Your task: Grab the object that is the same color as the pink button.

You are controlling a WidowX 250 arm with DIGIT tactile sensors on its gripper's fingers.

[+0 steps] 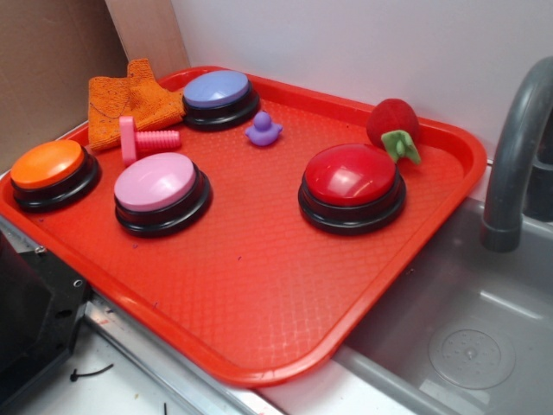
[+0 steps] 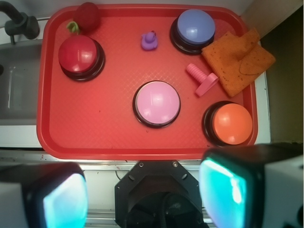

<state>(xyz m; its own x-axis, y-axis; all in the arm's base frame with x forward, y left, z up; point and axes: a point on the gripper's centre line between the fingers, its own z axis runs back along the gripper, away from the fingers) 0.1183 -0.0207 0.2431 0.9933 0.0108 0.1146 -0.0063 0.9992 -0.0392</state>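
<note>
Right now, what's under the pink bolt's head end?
The pink bolt lies on its side, shaft on the red tray, head edge touching or overlapping the orange cloth. Anything beneath the cloth is hidden.

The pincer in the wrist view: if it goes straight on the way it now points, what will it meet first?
Probably the pink button, which lies nearly centred ahead of the open pincer; depth is unclear.
</note>
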